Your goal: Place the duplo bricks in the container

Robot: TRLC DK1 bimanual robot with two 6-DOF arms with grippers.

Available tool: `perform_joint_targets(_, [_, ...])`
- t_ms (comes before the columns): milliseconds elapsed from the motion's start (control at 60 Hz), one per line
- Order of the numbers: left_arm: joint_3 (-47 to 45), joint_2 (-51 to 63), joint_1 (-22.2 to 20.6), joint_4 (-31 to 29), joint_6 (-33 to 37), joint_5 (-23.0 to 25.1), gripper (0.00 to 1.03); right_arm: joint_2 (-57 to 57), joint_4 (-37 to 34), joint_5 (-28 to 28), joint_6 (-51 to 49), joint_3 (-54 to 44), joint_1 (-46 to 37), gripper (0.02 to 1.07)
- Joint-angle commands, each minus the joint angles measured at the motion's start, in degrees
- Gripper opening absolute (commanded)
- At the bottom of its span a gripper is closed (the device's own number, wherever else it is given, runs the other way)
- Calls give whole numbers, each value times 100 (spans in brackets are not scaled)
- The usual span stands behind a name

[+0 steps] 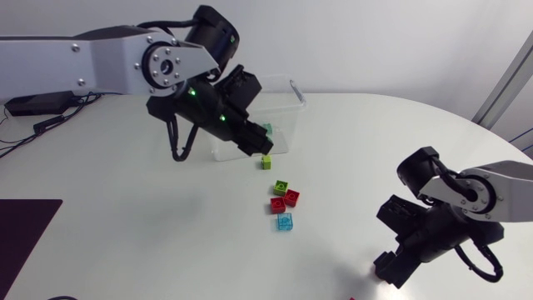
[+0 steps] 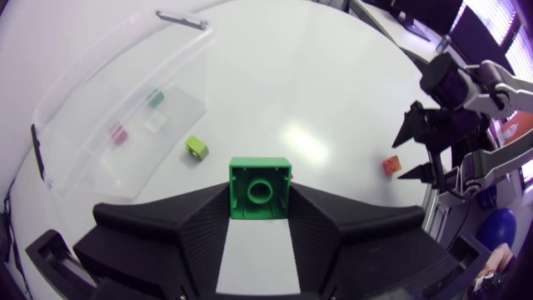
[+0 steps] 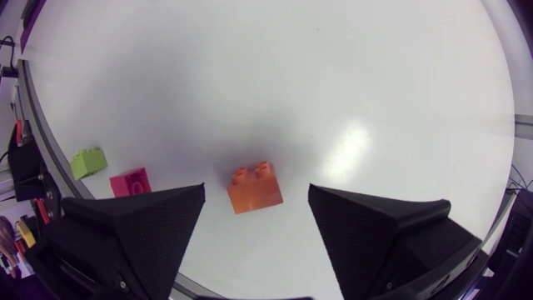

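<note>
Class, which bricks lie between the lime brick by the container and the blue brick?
In the head view, three: a green brick, a red brick and a second red brick sit between the lime brick and the blue brick.

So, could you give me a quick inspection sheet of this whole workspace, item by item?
Surface: white table, glossy.
Job's things: clear container holding a teal brick and pink brick; lime brick beside it; four-brick cluster mid-table; orange brick near the right arm.
Clutter: dark sheet at the left.
Grippers: left gripper shut on a green brick; right gripper open, orange brick ahead, untouched.
Cables: black loops at the wrists; loose cables far left.
Surroundings: plain wall behind the table; monitors beyond it.
</note>
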Motion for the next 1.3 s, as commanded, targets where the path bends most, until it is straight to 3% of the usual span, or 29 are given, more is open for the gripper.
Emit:
perform_joint_targets(0, [156, -187, 146, 222, -245, 12, 27, 209, 76, 58, -188, -203, -36, 85])
perform_joint_targets(200, [42, -231, 471, 1057, -535, -208, 27, 341, 182, 85, -206, -247, -36, 81])
perform_joint_targets(350, [-116, -143, 647, 1743, -675, -375, 27, 359, 217, 85, -206, -185, -36, 61])
perform_joint_targets(683, [-169, 322, 814, 2499, -790, -630, 27, 411, 252, 85, -180, -141, -36, 35])
perform_joint_targets(1283, [411, 1333, 1060, 3254, -904, -1333, 30, -309, -530, -21, 392, 984, 403, 35])
